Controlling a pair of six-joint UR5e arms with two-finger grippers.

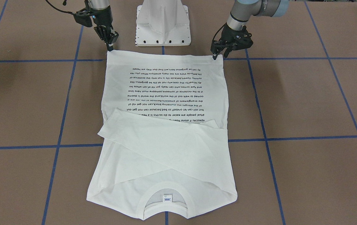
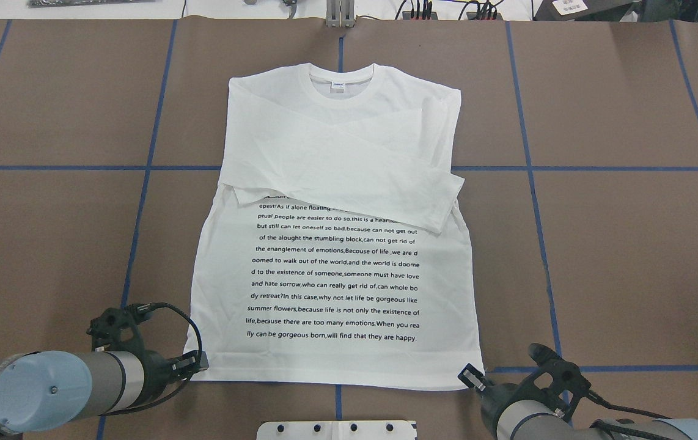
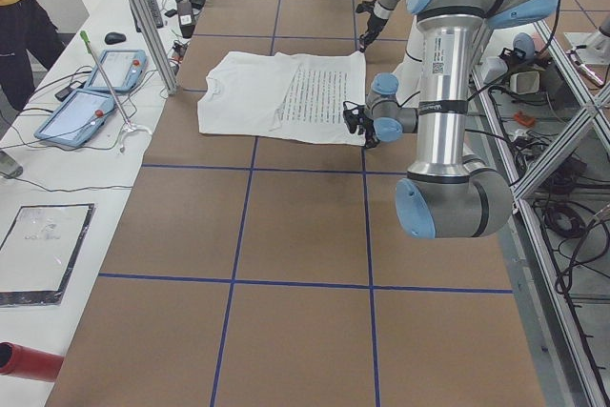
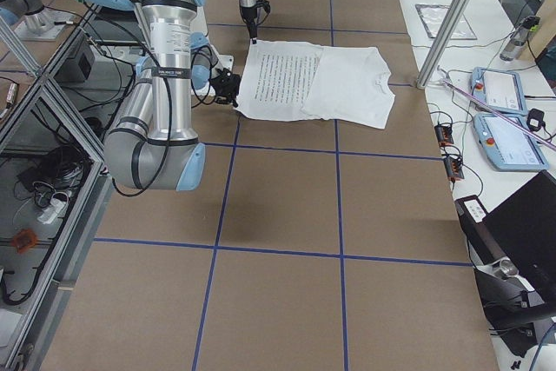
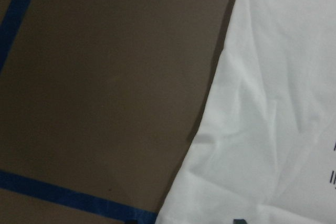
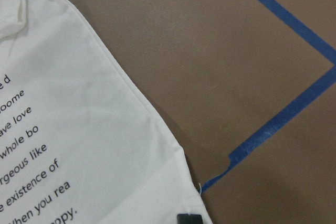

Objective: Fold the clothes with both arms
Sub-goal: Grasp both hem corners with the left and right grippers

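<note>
Though flat, T-shirt [image 2: 337,275] (hem) at claws [image 2: 202,362] [image 2: 469,376]

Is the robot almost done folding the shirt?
Partway. Done: both sleeves lie folded across the T-shirt. In hand: the left gripper and right gripper sit at the corners of the hem; the right one is shut on it, the left one is open; whether it is moving, I cannot tell. Left: probably folding the hem up toward the collar.

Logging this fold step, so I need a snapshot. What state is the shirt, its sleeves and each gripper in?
Shirt: flat on the table, print up, collar at the end away from the grippers.
Sleeves: folded across the chest, overlapping.
Left gripper: at a hem corner; open, any movement unclear.
Right gripper: at the other hem corner; shut on it.
</note>
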